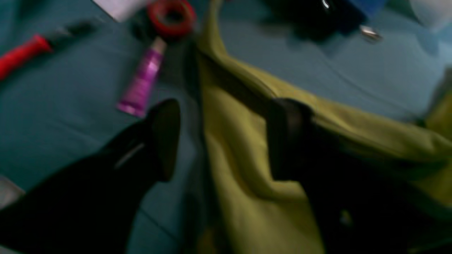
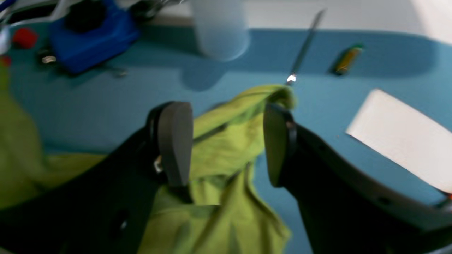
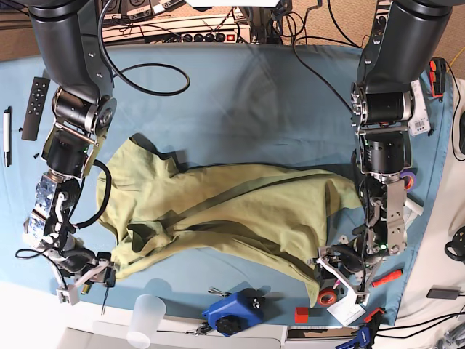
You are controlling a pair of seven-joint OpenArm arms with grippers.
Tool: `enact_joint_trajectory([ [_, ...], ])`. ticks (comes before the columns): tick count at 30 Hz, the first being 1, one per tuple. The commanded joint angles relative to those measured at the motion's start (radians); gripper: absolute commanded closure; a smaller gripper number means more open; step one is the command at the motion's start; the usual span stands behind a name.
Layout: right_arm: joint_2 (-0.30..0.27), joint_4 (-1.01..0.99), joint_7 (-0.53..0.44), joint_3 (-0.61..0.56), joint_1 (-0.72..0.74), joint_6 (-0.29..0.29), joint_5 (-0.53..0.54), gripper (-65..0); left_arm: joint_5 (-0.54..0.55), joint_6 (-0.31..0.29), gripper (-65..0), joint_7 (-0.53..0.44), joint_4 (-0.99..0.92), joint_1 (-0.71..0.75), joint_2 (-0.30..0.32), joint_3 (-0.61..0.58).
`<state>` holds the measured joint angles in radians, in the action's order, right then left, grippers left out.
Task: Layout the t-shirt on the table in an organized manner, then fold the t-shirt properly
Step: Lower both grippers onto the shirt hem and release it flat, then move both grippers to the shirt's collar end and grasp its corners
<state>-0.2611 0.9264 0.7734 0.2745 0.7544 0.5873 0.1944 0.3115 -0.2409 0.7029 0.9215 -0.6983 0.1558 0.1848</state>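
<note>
From the left wrist view, your left pincer [image 1: 222, 139] stands open astride an edge of the olive-green soft cloth t-shirt [image 1: 240, 169], gripping nothing yet.

From the right wrist view, your right pincer [image 2: 226, 143] is open too, with a bunched shirt corner between its fingers.

In the base view the shirt lies rumpled across the middle of the teal-draped surface [image 3: 240, 94], reaching toward its near edge; I judge the layout is unfinished and no fold has begun.
</note>
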Motion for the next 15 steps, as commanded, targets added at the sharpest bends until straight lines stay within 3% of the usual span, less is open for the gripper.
enact_joint_trajectory([
  [1,-0.019,0.038,-0.017,0.002,0.023,0.036,0.044,-31.8,0.031,-0.005,-29.5,0.003,0.040,-0.038,0.013,0.002],
  [4,-0.025,0.131,0.014,0.002,-0.038,0.090,0.099,-31.8,0.069,-0.004,-28.7,0.072,0.128,-0.014,0.028,0.002],
  [15,-0.036,0.613,0.253,0.014,-0.344,0.089,0.265,-31.8,0.072,0.061,-28.7,0.277,0.662,0.228,0.047,0.003],
])
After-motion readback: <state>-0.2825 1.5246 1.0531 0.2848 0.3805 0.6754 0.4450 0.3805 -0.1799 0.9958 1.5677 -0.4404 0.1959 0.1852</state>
